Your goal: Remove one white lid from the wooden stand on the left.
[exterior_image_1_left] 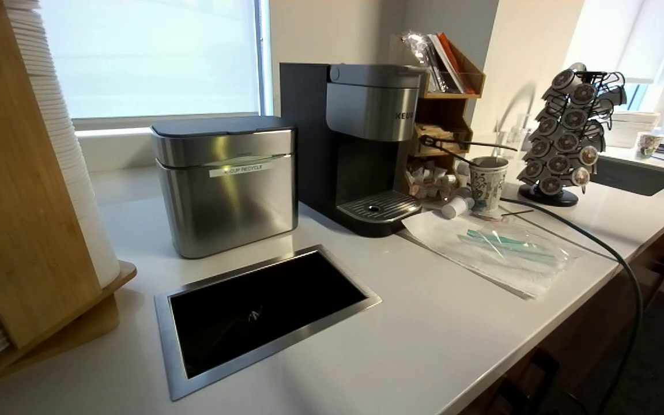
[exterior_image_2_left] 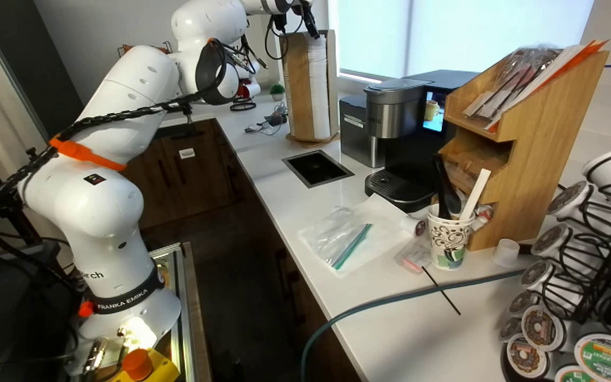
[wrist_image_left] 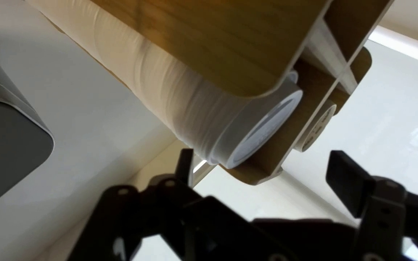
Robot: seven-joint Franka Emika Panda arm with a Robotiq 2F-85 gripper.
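Two fingers (wrist_image_left: pixel 347 181) gape wide and empty — reaching step, seemingly — with the top white lid (wrist_image_left: pixel 266 128) in the wooden stand (wrist_image_left: pixel 227 43) just beyond them, probably needing straddling next.

The wooden stand (exterior_image_1_left: pixel 15 173) looks smooth to me, with a soft sheen, its lids (wrist_image_left: pixel 151 72) like matt plastic. The bin (exterior_image_1_left: pixel 231 202) gleams like brushed metal, the tabletop (exterior_image_1_left: pixel 338 340) is smooth and slightly glossy, the bag (exterior_image_2_left: pixel 332 239) shiny, wrinkled clear plastic.
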